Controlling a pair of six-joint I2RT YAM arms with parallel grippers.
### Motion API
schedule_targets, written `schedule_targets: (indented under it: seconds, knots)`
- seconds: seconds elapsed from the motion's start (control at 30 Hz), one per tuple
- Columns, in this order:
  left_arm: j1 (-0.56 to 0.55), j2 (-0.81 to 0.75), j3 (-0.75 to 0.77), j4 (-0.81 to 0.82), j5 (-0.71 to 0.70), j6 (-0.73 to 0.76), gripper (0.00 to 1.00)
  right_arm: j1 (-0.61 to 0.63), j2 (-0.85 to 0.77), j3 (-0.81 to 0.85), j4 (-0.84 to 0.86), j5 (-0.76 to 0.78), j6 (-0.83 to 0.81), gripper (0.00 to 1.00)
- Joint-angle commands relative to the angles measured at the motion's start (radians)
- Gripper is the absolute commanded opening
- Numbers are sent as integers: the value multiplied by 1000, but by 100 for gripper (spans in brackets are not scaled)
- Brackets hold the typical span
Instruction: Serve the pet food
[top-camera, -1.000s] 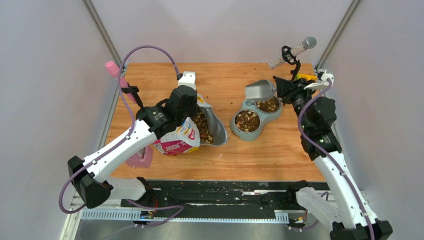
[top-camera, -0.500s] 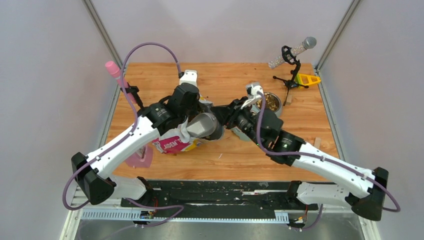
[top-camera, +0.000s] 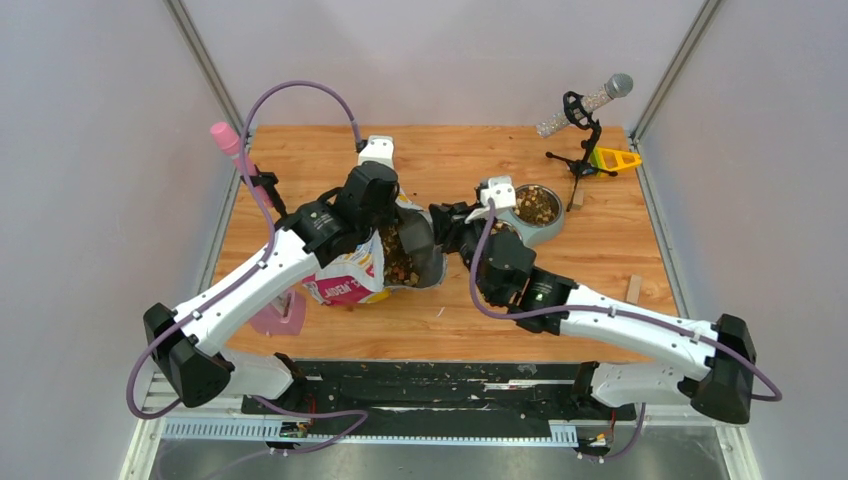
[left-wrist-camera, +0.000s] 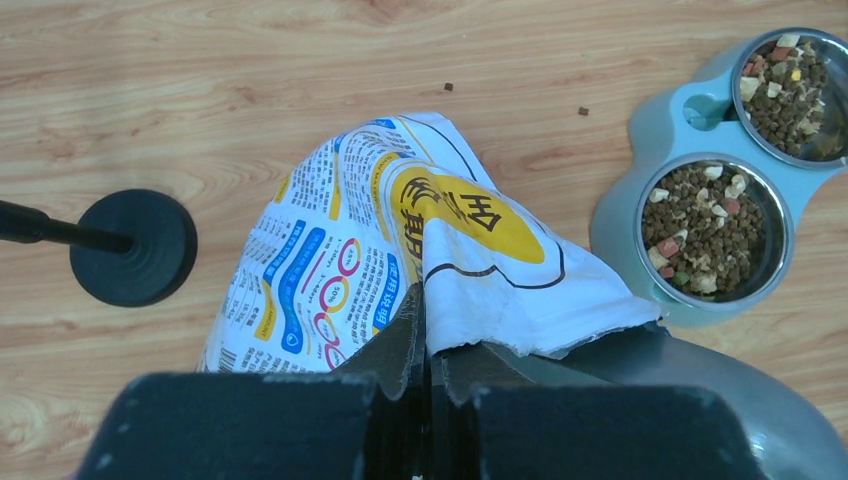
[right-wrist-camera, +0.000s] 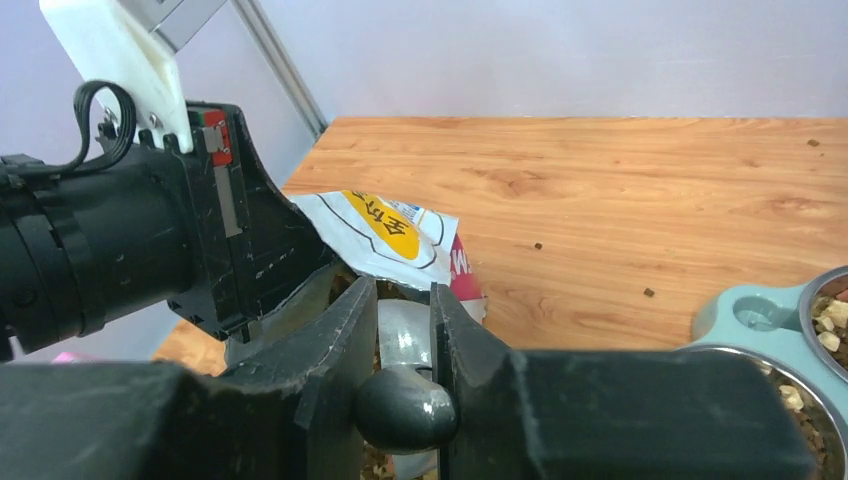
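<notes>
left gripper (left-wrist-camera: 425, 345) pinched shut on bag (left-wrist-camera: 400, 250) rim to keep mouth open, right gripper (right-wrist-camera: 400, 340) clamped on grey scoop (right-wrist-camera: 405, 408) handle, scoop down among pet food (top-camera: 398, 258), more already in double bowl (left-wrist-camera: 615, 215) at bag's 3 o'clock.

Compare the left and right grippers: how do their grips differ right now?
The left gripper pinches the thin edge of the bag, fingers almost touching; the right gripper clamps the handle of the grey scoop, fingers held apart by it. Both are shut on something at the bag's mouth.
</notes>
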Motion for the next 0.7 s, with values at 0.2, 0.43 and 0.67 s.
schedule_targets:
  seconds: [0.2, 0.43, 0.67]
  knots:
    - [-6, -6, 124, 34, -35, -87, 0, 63, 341, -21, 516, 277, -318, 0]
    - [-6, -28, 115, 17, -21, -118, 0, 62, 423, -59, 433, 256, -14, 0]
    - [-6, -22, 113, 19, 13, -139, 0, 47, 331, -117, 161, 176, 565, 0]
